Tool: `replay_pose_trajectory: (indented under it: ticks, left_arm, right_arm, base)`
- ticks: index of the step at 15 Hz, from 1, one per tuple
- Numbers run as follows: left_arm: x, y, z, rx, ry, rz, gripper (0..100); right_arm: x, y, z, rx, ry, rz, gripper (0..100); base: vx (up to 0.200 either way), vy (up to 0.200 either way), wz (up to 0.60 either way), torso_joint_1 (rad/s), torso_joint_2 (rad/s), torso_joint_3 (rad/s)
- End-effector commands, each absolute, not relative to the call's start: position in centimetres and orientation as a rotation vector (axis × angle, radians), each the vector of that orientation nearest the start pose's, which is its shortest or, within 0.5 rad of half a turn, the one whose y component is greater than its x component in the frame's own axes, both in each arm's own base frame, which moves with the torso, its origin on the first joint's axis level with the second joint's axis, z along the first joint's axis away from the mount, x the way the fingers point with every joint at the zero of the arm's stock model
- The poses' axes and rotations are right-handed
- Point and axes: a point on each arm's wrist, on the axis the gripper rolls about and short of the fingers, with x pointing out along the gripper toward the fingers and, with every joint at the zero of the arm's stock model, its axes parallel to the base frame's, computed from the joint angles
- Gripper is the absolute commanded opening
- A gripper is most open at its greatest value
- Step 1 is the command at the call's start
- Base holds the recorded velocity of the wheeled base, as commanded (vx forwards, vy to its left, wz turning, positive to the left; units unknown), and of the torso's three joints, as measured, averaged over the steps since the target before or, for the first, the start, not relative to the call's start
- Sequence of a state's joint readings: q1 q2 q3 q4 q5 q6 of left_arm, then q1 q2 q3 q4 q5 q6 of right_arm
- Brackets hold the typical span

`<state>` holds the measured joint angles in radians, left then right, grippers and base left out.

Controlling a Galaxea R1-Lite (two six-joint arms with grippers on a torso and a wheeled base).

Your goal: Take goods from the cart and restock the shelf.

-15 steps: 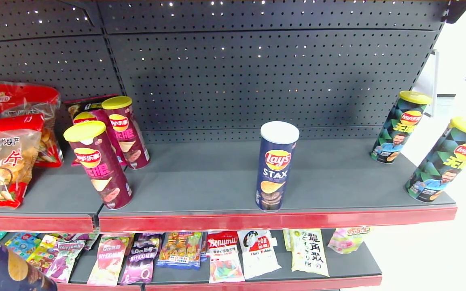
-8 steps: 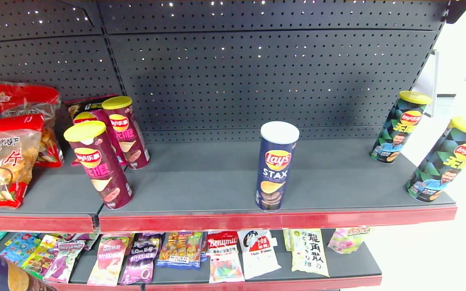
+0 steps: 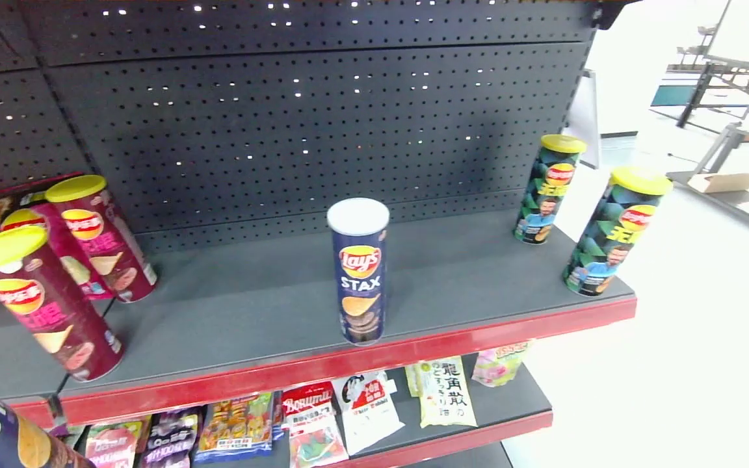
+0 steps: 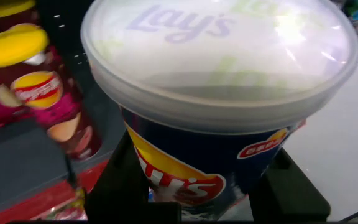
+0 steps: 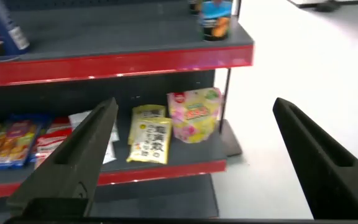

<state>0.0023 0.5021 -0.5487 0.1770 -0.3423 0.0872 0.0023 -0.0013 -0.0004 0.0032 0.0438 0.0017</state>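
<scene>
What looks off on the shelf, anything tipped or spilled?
Nothing tipped, spilled or damaged. Only oddities: the blue can stands alone at the front lip of the shelf, and one green can sits close to the shelf's right front corner.

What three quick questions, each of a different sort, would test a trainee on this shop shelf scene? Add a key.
1. True or false: the blue can on the upper shelf lies on its side.
2. Choose one: the left gripper holds A) a snack bag, B) a white-lidded can, C) nothing.
3. Fill the gap: the right gripper is ____.
Key: 1 false, it stands upright; 2 B; 3 open.
</scene>
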Motion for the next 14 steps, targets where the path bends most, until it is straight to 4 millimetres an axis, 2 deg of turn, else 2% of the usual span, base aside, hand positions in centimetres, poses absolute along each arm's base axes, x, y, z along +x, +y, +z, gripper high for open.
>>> replay_pose_trajectory:
  ticks: [1, 4, 7, 8, 10, 14]
  left_arm:
    - [2.1, -0.7, 22.3, 0.058, 0.146, -0.345, 0]
    - [3.7, -0.7, 23.3, 0.052, 0.184, -0.342, 0]
    - [6.5, -0.7, 24.9, 0.047, 0.216, -0.326, 0]
    - [9.4, -0.8, 25.3, 0.048, 0.204, -0.344, 0]
    - [13.7, -2.0, 24.9, 0.055, 0.206, -0.434, 0]
    - [18.7, -3.4, 22.9, 0.053, 0.277, -0.489, 0]
  right_arm:
    - [-2.3, 0.1, 7.5, 0.002, 0.003, 0.048, 100]
    - [-2.3, 0.1, 7.5, 0.002, 0.003, 0.048, 100]
    - [-2.3, 0.1, 7.5, 0.002, 0.003, 0.048, 100]
    - [-2.3, 0.1, 7.5, 0.002, 0.003, 0.048, 100]
    - [-2.3, 0.1, 7.5, 0.002, 0.003, 0.048, 100]
    - [-2.3, 0.1, 7.5, 0.002, 0.003, 0.048, 100]
  base:
    - [0.0, 0.0, 0.0, 0.0, 0.0, 0.0]
    - [0.0, 0.0, 0.0, 0.0, 0.0, 0.0]
    - [0.0, 0.0, 0.0, 0.0, 0.0, 0.0]
    - [0.0, 0.0, 0.0, 0.0, 0.0, 0.0]
    - [0.0, 0.0, 0.0, 0.0, 0.0, 0.0]
    - [0.0, 0.0, 0.0, 0.0, 0.0, 0.0]
